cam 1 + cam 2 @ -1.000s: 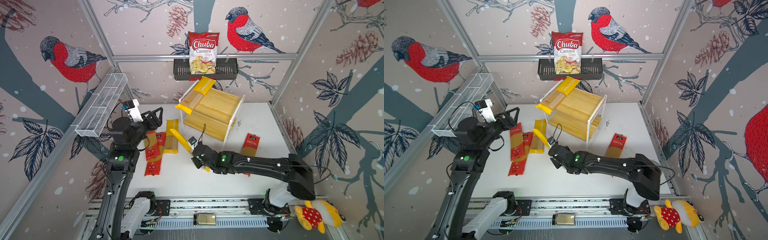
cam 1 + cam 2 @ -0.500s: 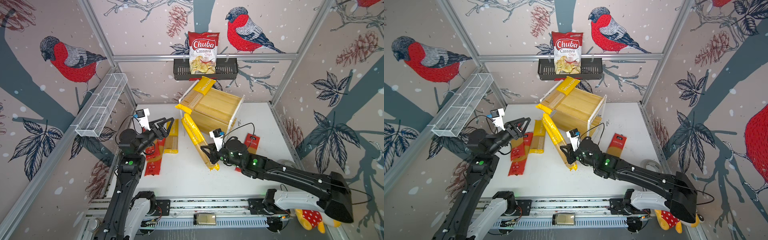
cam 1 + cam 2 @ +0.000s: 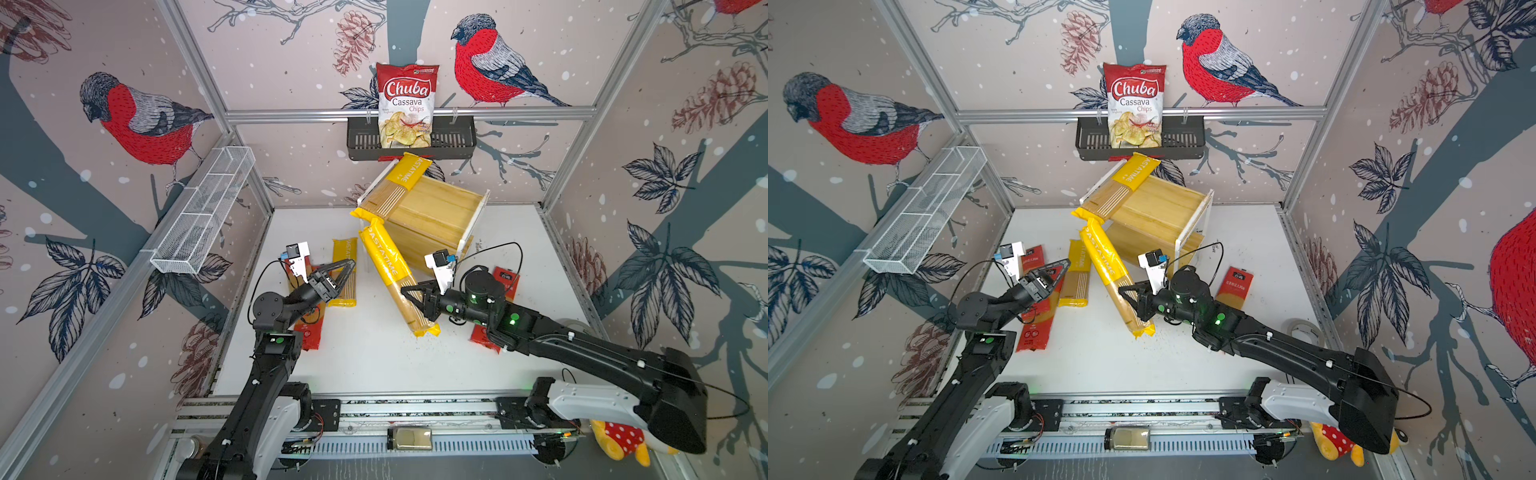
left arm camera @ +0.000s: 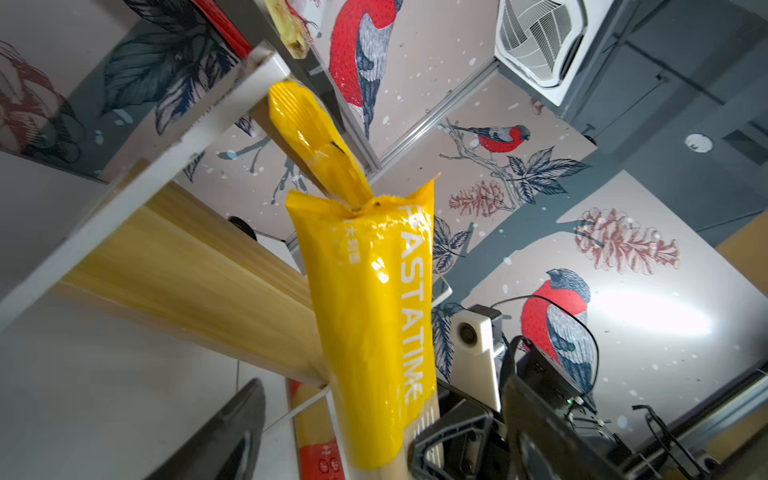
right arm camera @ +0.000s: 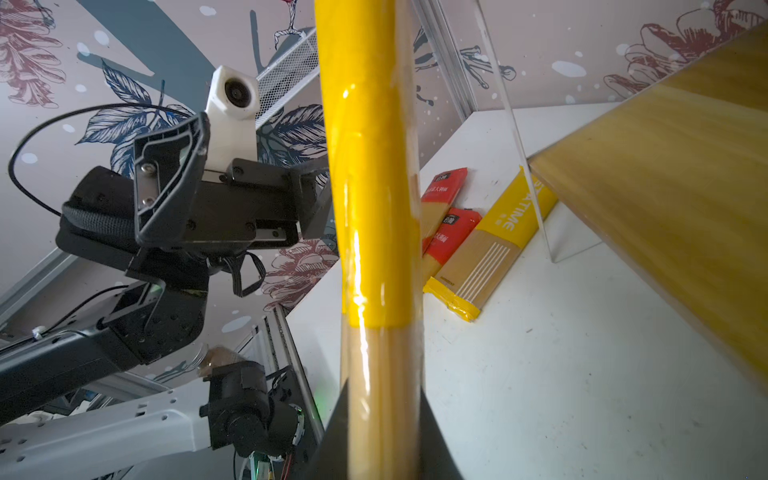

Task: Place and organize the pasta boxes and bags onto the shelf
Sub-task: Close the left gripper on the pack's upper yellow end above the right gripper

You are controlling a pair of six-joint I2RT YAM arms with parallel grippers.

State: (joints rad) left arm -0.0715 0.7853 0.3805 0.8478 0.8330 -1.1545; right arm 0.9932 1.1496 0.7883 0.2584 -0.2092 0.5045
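Lettering "PASTATIME" runs along yellow bag [image 3: 386,266] clamped in right gripper [image 3: 411,297]; left gripper [image 3: 345,273] gapes empty; red packs [image 3: 311,334] half-hidden, print illegible.

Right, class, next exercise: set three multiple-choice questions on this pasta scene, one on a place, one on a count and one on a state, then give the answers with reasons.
1. Where is the chips bag?
A) in the white wire tray
B) in the black basket on the back wall
C) in a gripper

2. How many yellow pasta bags are in sight in both top views?
A) one
B) five
C) three

3. What is the right gripper doing?
A) shut on a yellow bag
B) open and empty
C) shut on a red pack

Answers:
1 B: the bag stands in the basket hung from the rail.
2 C: one lies on top of the shelf, one lies flat on the table, and one is gripped.
3 A: its jaws clamp the clear lower part of the tilted bag.
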